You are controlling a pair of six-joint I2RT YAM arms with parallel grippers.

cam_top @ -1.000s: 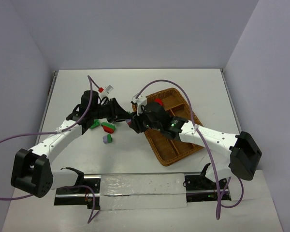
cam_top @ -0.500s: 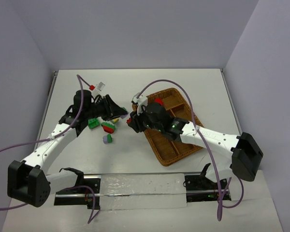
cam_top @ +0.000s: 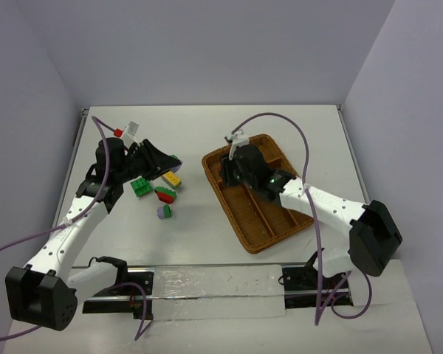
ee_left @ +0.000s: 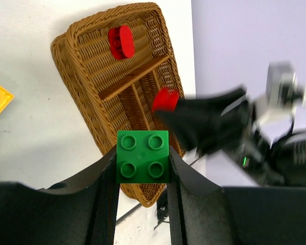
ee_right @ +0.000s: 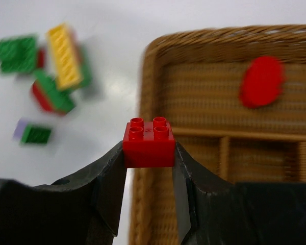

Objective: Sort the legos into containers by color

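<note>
My left gripper [ee_left: 143,163] is shut on a green lego [ee_left: 143,156] with four studs, held above the table left of the wicker tray [cam_top: 280,228]. It shows in the top view [cam_top: 170,160] over the loose pile. My right gripper [ee_right: 149,148] is shut on a red lego [ee_right: 149,143] above the tray's left rim [ee_right: 143,71]; the left wrist view shows that brick too [ee_left: 166,99]. A red oval piece [ee_right: 261,81] lies in the crosswise section. Loose legos sit on the table: green [cam_top: 140,186], yellow [cam_top: 171,179], a red-green clump [cam_top: 165,194] and a purple-green one [cam_top: 164,212].
The tray's long slots [ee_right: 255,153] look bare where they show. White walls close the table at the back and sides. Purple cables arc over both arms. A metal rail [cam_top: 207,284] runs along the near edge between the arm bases.
The left arm drew back to the left with the green lego. The right arm swung right from beside the pile to over the tray, carrying the red lego.
</note>
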